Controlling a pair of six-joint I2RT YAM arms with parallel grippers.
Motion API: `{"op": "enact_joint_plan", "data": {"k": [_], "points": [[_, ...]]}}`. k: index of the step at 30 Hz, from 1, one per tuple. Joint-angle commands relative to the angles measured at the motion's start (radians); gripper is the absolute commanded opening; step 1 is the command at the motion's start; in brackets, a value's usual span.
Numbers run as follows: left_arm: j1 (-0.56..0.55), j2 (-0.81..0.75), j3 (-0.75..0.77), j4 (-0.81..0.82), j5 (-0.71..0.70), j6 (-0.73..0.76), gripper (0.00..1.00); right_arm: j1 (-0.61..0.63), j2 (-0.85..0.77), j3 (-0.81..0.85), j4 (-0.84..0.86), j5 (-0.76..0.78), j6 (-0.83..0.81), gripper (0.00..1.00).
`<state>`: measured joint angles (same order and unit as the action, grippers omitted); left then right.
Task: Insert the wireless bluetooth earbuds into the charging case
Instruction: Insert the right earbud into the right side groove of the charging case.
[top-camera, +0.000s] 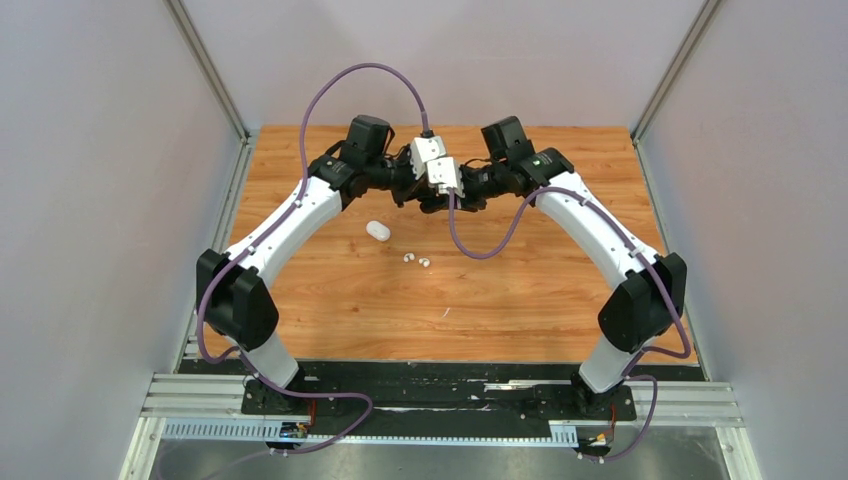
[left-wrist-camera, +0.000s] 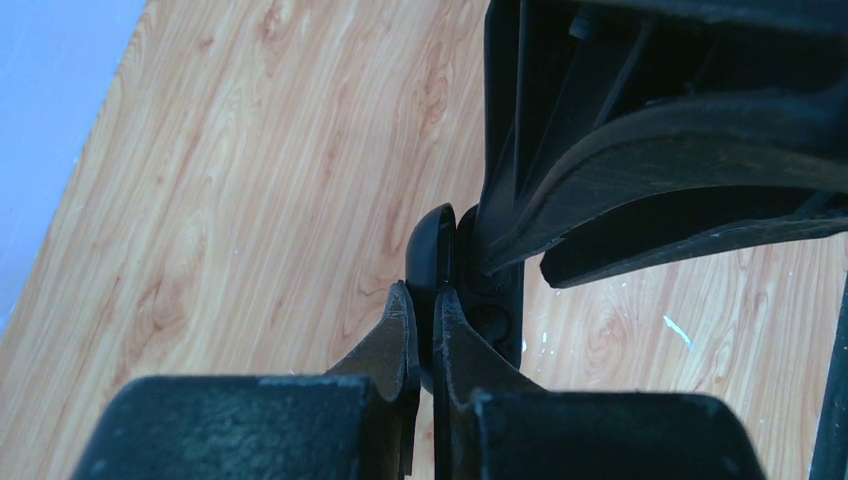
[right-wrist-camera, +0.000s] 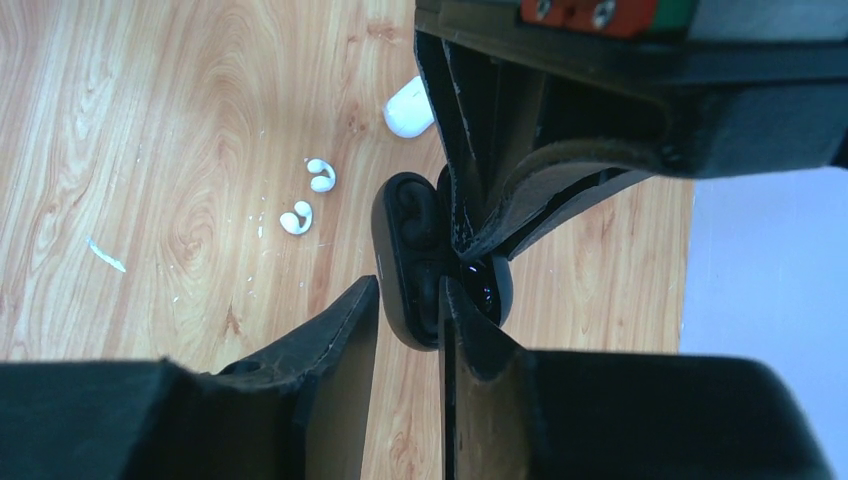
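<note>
A black charging case hangs open above the table at the back centre, between both grippers. My left gripper is shut on one thin half of the black case. My right gripper is opening around the other half, one finger outside the shell and one inside the opening. In the top view the two grippers meet tip to tip. Two white earbuds lie loose on the wood. I see no loose black buds; I cannot tell what the case's dark wells hold.
A closed white oval case lies on the wooden table left of the white buds; it also shows in the right wrist view. Grey walls stand on three sides. Small white specks dot the wood.
</note>
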<state>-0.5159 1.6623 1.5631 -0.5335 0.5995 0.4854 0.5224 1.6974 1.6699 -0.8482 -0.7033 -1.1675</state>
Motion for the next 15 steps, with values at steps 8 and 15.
{"op": "enact_joint_plan", "data": {"k": [8, 15], "points": [[-0.004, -0.011, 0.034, 0.063, 0.027, -0.006, 0.0, 0.008, -0.13, -0.09, 0.166, -0.007, 0.109, 0.31], [-0.004, -0.013, 0.032, 0.057, 0.007, 0.007, 0.0, -0.011, -0.194, -0.132, 0.242, 0.004, 0.233, 0.36]]}}
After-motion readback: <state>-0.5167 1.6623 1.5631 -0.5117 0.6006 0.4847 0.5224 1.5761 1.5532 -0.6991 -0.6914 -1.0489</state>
